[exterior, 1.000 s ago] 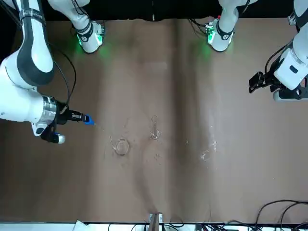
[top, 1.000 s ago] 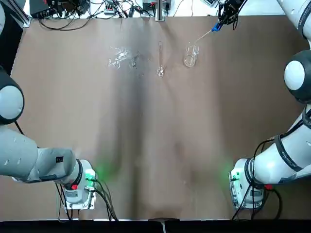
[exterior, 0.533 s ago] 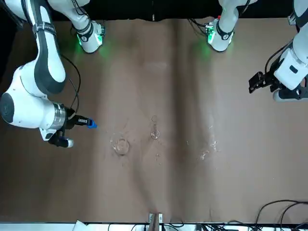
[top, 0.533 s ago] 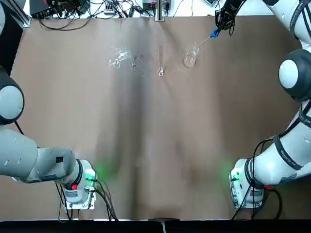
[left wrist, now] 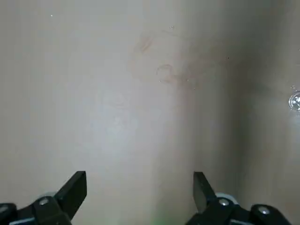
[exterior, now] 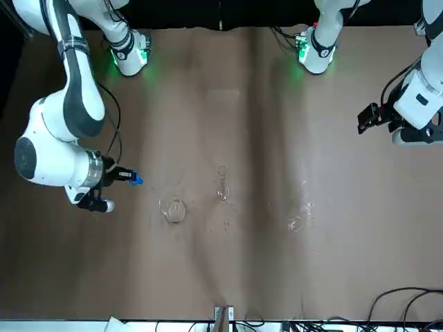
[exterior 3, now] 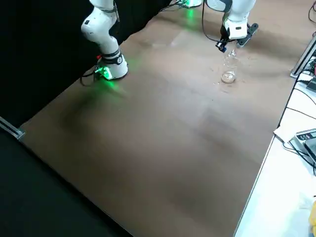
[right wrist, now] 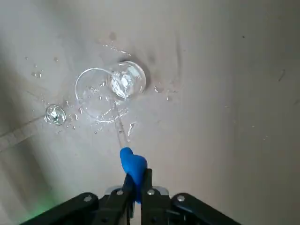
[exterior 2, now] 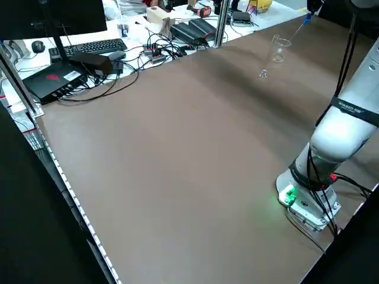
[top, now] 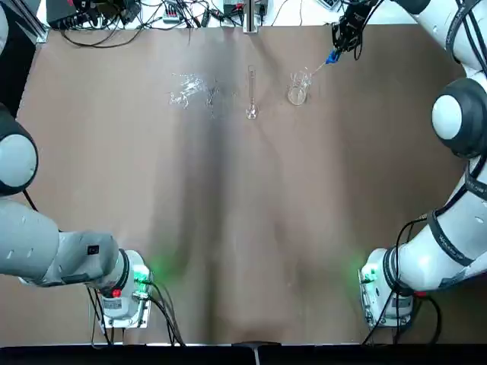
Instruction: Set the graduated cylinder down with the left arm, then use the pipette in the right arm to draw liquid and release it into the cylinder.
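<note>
The graduated cylinder [top: 250, 91] stands upright on the table at the far middle, with nothing holding it; it also shows as the cylinder [exterior: 222, 184]. My right gripper [top: 344, 39] is shut on the pipette [right wrist: 132, 165] at its blue bulb [exterior: 136, 180]. The glass tube slants down toward the rim of the short beaker [top: 297, 93]. I cannot tell whether the tip is inside the beaker. The liquid is too clear to make out, but droplets [right wrist: 129, 129] lie around the beaker [right wrist: 104, 93]. My left gripper [exterior: 370, 119] hovers open and empty far to the left side.
Wet marks and droplets lie left of the cylinder. Cables and equipment [top: 114, 11] line the table's far edge. The arms' green-lit bases [top: 125, 293] stand at the near edge, with broad brown tabletop [top: 243, 228] between.
My right gripper has lowered the pipette a little toward the beaker. The left arm and the cylinder have not moved.
</note>
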### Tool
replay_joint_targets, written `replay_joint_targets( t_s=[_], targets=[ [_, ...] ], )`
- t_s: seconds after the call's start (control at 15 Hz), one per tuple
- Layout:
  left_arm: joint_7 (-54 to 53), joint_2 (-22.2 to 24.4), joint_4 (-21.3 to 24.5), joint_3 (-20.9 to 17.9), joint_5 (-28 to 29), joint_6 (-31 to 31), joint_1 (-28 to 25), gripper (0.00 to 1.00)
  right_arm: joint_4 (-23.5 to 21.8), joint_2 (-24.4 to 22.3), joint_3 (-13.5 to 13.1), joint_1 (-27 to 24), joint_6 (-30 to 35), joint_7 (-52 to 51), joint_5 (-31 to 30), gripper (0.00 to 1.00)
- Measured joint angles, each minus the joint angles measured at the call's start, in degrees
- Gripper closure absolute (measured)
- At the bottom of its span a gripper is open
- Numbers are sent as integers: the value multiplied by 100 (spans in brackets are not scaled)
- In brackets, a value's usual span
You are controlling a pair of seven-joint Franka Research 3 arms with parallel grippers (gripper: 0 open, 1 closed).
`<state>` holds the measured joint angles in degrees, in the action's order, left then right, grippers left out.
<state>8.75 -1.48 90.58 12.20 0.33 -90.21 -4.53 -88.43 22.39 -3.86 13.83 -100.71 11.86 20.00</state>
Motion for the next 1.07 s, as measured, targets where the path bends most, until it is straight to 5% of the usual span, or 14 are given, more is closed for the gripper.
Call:
replay_joint_targets(
  t_s=[0.2, 0.4, 0.93, 1.07],
  targets=[
    [0, 0, 0, 0, 0, 0, 0, 0, 0, 13, 1, 107, -13, 2, -8, 75],
    [0, 0, 0, 0, 0, 0, 0, 0, 2, 14, 1, 141, -19, 2, -10, 74],
    [0, 0, 1, 0, 0, 0, 0, 0, 136, 12, 18, 293, -21, 86, -11, 0],
    [0, 0, 3, 0, 0, 0, 1, 0, 290, -4, 6, 292, -21, 112, -11, 0]
  ],
)
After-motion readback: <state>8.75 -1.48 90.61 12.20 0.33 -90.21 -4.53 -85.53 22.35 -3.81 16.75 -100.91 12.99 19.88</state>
